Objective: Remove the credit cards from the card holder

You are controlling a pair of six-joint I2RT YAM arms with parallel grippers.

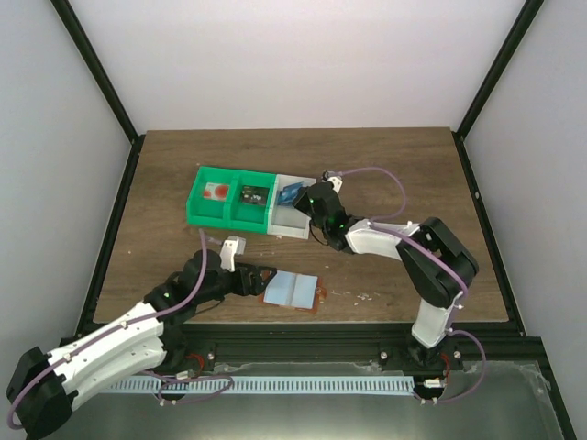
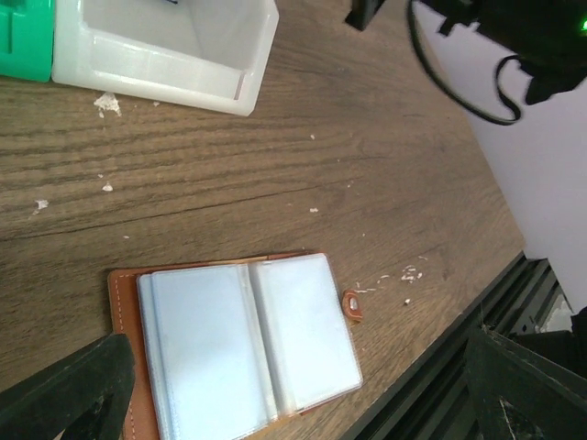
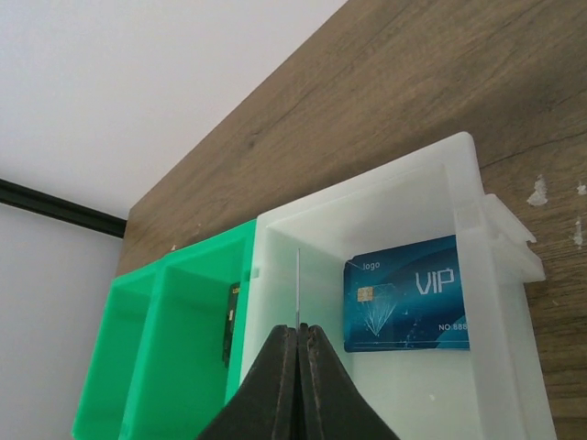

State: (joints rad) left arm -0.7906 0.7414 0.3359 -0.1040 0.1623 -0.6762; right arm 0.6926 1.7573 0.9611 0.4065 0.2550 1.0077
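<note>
The card holder (image 1: 293, 291) lies open and flat on the table, orange-brown rim up, pale grey-blue lining showing; in the left wrist view (image 2: 248, 339) its pockets look empty. My left gripper (image 1: 261, 280) is open, its fingers (image 2: 64, 394) spread on either side of the holder, well above it. My right gripper (image 3: 299, 332) is shut on a thin credit card (image 3: 299, 289) seen edge-on, held over the white bin (image 3: 367, 188). Another blue credit card (image 3: 408, 293) marked VIP is inside that bin; it also shows in the top view (image 1: 292, 193).
The green bin (image 1: 211, 213) adjoins the white bin (image 1: 292, 222) on its left and holds a red-and-white item (image 1: 217, 191) and a black item (image 1: 252, 194). The table's front edge and a black rail (image 2: 440, 367) run just beyond the holder.
</note>
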